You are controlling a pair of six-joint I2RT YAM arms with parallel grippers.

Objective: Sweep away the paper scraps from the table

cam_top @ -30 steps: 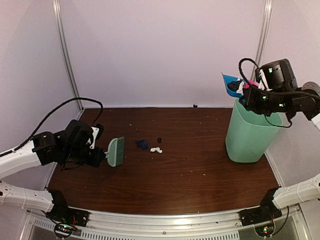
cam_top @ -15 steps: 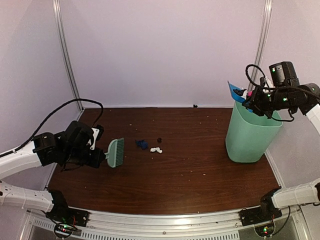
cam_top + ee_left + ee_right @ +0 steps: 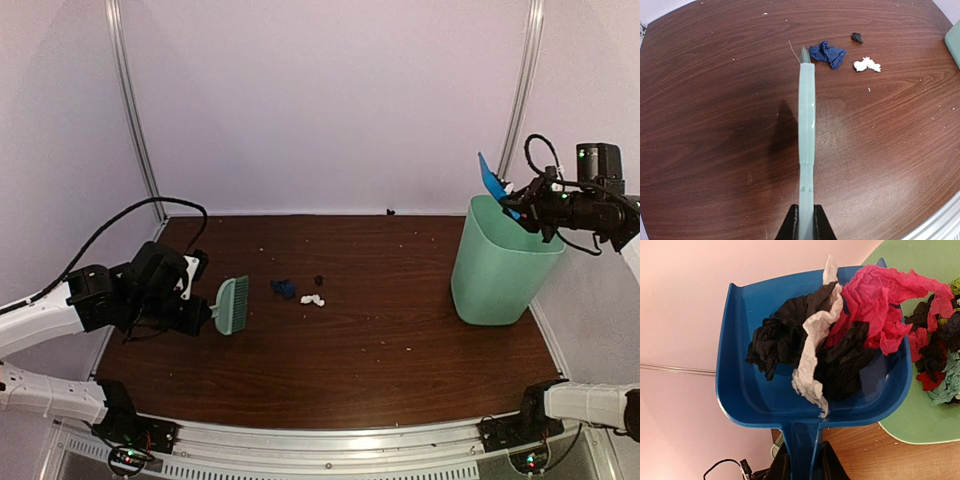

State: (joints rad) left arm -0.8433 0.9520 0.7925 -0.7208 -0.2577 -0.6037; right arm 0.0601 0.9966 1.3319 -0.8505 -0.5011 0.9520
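Left fingers [image 3: 791, 227] are clamped tight on the handle of the mint brush [image 3: 806, 125], which sits edge-on over the tabletop [image 3: 715, 125]. Three paper scraps [image 3: 827, 53] (blue, white, black) lie well ahead of those fingers, just past the bristle tip and off to the right. Right fingers [image 3: 780, 469] are pinched shut on the blue dustpan [image 3: 755, 390] handle. More scraps in pink, black and white are heaped right in front of them, over the green bin [image 3: 498, 270].

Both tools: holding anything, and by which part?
Left tool holds the mint-green brush by its handle; right tool holds the blue dustpan by its handle.
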